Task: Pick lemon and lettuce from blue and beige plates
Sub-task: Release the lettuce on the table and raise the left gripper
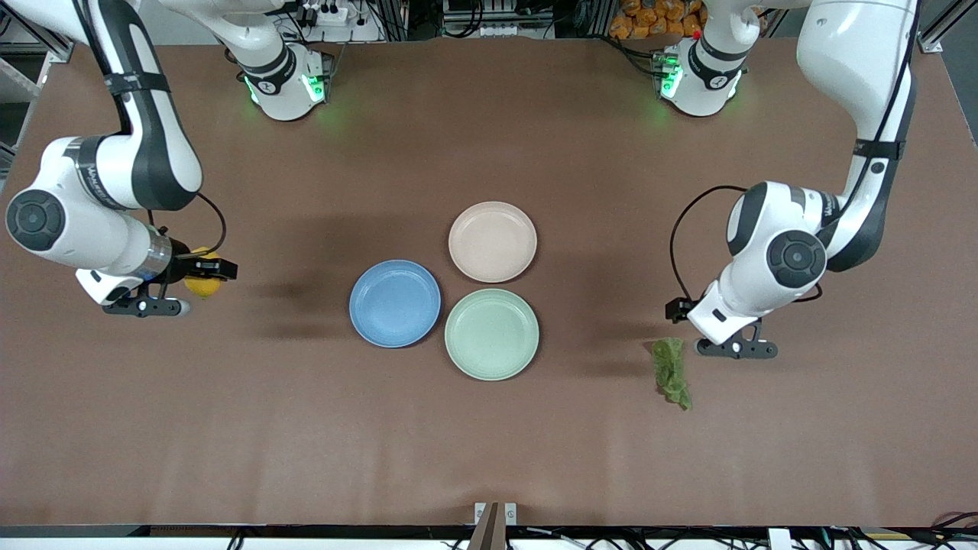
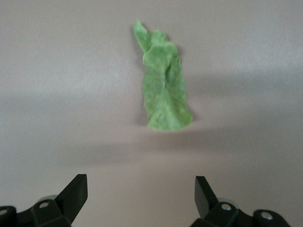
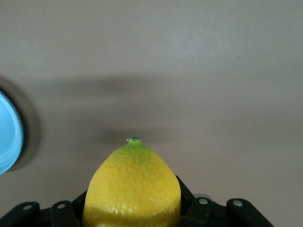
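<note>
The lemon (image 1: 201,284) is yellow and sits between the fingers of my right gripper (image 1: 208,272), over bare table toward the right arm's end. In the right wrist view the gripper (image 3: 134,208) is shut on the lemon (image 3: 135,184). The lettuce (image 1: 672,372) lies on the bare table toward the left arm's end. My left gripper (image 1: 735,349) is open and empty just beside it. In the left wrist view the lettuce (image 2: 163,85) lies apart from the open gripper (image 2: 140,191). The blue plate (image 1: 395,303) and the beige plate (image 1: 493,241) are empty at mid-table.
A mint-green plate (image 1: 492,334), empty, sits close to the blue and beige plates and is nearest to the front camera. The blue plate's rim (image 3: 8,135) shows at the edge of the right wrist view. The brown table (image 1: 306,428) runs wide around them.
</note>
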You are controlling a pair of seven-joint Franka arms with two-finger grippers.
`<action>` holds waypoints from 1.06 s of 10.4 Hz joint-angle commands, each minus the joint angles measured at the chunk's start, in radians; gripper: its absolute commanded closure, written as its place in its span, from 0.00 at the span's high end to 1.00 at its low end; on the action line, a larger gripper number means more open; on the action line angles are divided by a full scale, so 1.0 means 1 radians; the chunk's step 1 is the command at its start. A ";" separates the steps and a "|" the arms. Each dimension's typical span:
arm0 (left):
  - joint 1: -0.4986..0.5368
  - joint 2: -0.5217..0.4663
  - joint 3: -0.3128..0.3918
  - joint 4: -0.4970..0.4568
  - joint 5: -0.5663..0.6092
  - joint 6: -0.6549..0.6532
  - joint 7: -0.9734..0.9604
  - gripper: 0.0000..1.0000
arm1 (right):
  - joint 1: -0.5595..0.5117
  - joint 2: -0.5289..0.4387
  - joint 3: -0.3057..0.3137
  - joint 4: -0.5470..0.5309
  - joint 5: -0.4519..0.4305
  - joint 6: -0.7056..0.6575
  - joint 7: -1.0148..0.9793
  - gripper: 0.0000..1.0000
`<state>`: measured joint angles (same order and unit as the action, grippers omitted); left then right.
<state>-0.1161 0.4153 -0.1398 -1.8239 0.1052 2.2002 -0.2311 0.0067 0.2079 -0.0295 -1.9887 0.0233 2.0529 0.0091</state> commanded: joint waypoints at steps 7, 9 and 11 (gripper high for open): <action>0.042 -0.390 -0.020 -0.409 -0.088 0.009 0.003 1.00 | -0.019 0.056 -0.017 -0.239 0.047 0.406 -0.047 0.00; 0.047 -0.415 -0.043 -0.407 -0.090 -0.025 0.001 1.00 | -0.019 0.106 -0.017 -0.245 0.050 0.490 -0.047 0.00; 0.079 -0.417 -0.061 -0.364 -0.091 -0.025 0.010 1.00 | -0.019 0.146 -0.017 -0.245 0.050 0.536 -0.047 0.00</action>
<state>-0.0761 0.0224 -0.1750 -2.2028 0.0376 2.1865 -0.2320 0.0028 0.3335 -0.0534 -2.2296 0.0434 2.5545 -0.0086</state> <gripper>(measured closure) 0.000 0.414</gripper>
